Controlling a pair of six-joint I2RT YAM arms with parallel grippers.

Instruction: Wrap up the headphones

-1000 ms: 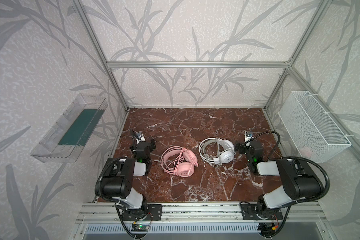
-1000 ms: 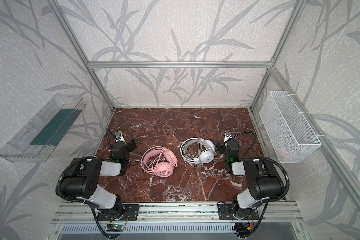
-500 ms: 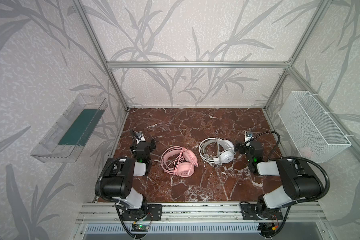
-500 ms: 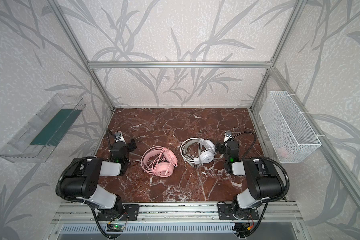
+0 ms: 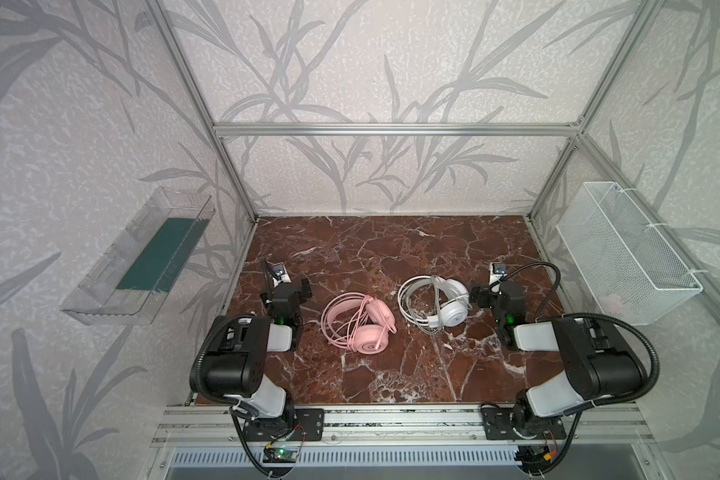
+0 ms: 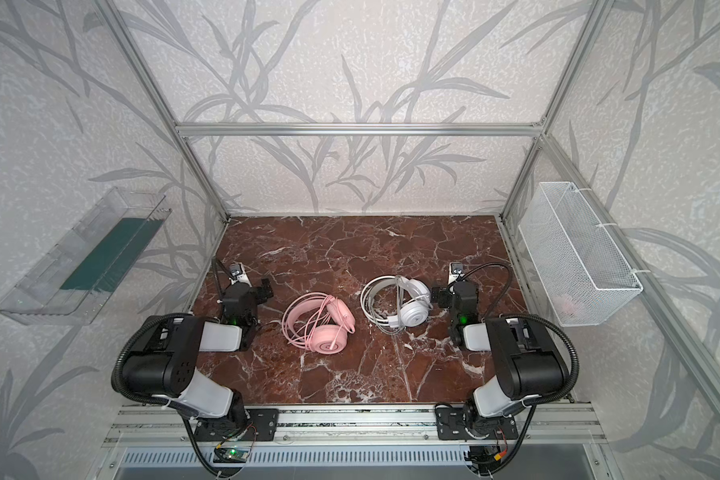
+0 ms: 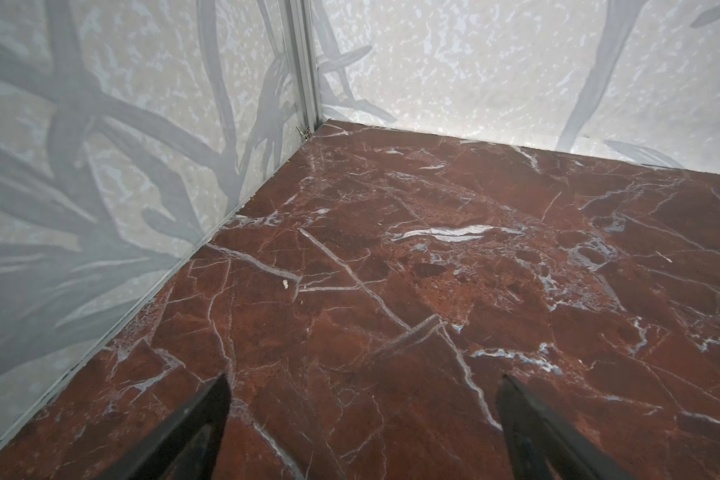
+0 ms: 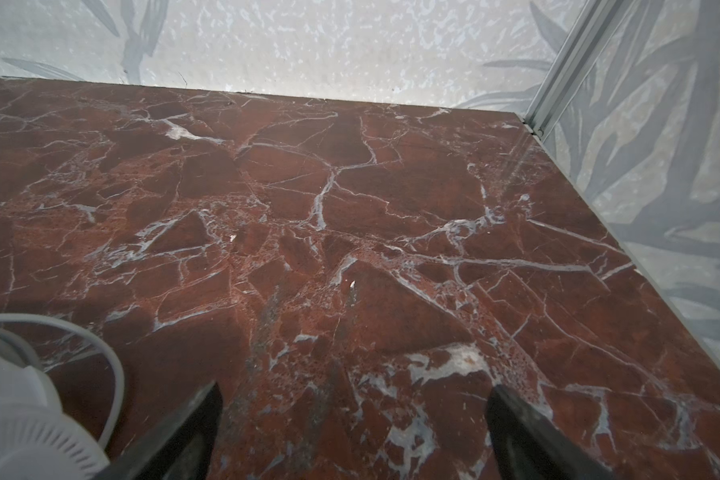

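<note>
Two headphones lie on the red marble floor, visible in both top views. The pink headphones [image 5: 360, 326] [image 6: 321, 324] are left of centre, their thin cable looped loosely across the band and cups. The white headphones [image 5: 437, 303] [image 6: 398, 303] lie right of centre with their cable coiled around them. My left gripper [image 5: 289, 291] [image 7: 362, 386] is held up, left of the pink set, open over bare marble. My right gripper [image 5: 495, 297] [image 8: 354, 392] sits just right of the white set, open and empty. A white cup [image 8: 26, 415] shows beside its finger.
A clear plastic tray [image 5: 142, 257] with a green base hangs on the left wall. A white wire basket [image 5: 624, 253] hangs on the right wall. Aluminium posts [image 5: 233, 166] frame the marble floor [image 5: 391, 249], which runs bare to the back wall.
</note>
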